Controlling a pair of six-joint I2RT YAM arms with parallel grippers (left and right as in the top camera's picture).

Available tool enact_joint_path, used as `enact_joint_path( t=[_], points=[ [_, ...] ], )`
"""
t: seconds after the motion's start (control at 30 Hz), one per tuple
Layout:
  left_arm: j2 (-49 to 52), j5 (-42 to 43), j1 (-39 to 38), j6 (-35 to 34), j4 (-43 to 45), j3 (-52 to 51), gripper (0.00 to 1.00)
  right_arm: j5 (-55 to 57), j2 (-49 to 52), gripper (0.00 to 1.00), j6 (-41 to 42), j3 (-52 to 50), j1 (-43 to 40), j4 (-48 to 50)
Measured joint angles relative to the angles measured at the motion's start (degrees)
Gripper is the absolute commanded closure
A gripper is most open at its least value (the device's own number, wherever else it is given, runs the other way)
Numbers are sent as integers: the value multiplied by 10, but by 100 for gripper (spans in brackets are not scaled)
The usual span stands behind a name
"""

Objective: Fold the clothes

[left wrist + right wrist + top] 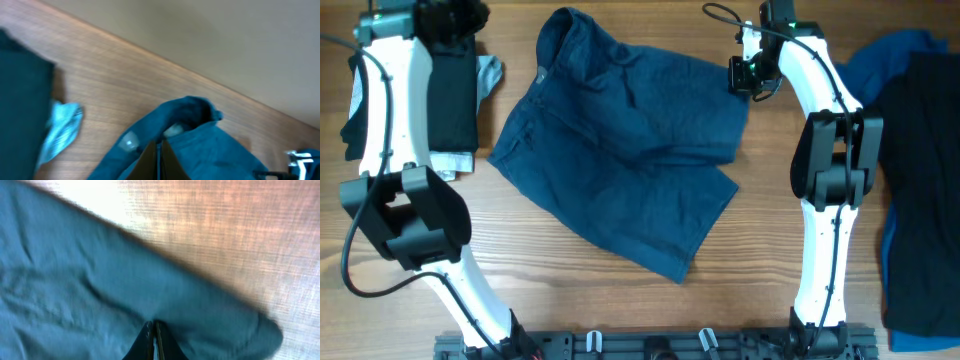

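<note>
Dark blue denim-like shorts [620,150] lie spread in the middle of the wooden table, waistband at the upper left and curled up at the top. My left gripper [455,20] is at the far left over a black garment, apart from the shorts. In the left wrist view its fingers [159,150] are shut and empty, with the shorts' waistband and button [129,143] beyond them. My right gripper [752,75] is at the shorts' upper right edge. In the right wrist view its fingers [154,327] are shut just over the blue fabric [100,295], with no fabric bunched between them.
A black garment [455,90] lies on pale grey-white cloth [488,75] at the far left. A black garment [920,180] lies on a brighter blue one [885,60] at the right edge. Bare wood [550,280] shows in front of the shorts.
</note>
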Motion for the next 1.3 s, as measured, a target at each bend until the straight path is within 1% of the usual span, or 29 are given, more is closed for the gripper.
enact_joint_path(
  t=[0.1,0.2,0.23,0.3,0.43,0.47,0.5,0.53,0.57,0.6,0.67,0.7,0.77,0.87,1.07,1.13,1.2,1.23,1.3],
  points=[
    [0,-3,14,0,-37,0,96,28,-1,96,10,-7,3,47],
    [0,-4,13,0,-65,0,96,87,-1,96,15,-11,4,92],
    [0,-4,12,0,-72,0,96,103,-1,96,16,-11,4,94],
    [1,-4,8,0,-90,0,96,128,-1,96,17,-18,-5,135],
    [7,-12,-2,0,-121,0,96,137,0,96,13,-19,-31,175],
    [8,-18,-5,0,-129,0,91,137,0,81,12,-17,-36,165],
    [9,-22,-6,0,-133,0,66,137,-1,60,17,-14,-39,148],
    [9,-25,-7,-2,-139,0,53,137,-2,53,26,-10,-40,124],
    [9,-27,-7,0,-149,0,38,134,-8,51,42,-9,-40,94],
    [9,-28,-7,0,-159,0,19,127,-19,51,53,-8,-40,53],
    [9,-31,-7,1,-183,0,0,100,-42,51,63,-5,-40,2],
    [9,-32,-7,0,-192,0,0,78,-53,51,64,-3,-41,-23],
    [9,-34,-7,-2,-209,0,0,38,-68,53,61,-3,-45,-33],
    [9,-36,-7,-2,-210,0,0,5,-71,53,54,-22,-51,-1],
    [9,-36,-7,-2,-210,0,0,-13,-71,53,51,-107,-54,83],
    [9,-36,-7,-2,-210,0,0,-16,-71,60,49,-122,-54,106],
    [9,-36,-7,-2,-210,0,0,-19,-71,64,44,-131,-54,123],
    [9,-36,-7,-2,-210,0,0,-19,-71,71,42,-135,-54,135],
    [9,-36,-7,-2,-210,0,0,-20,-71,73,40,-140,-54,146]
  ],
)
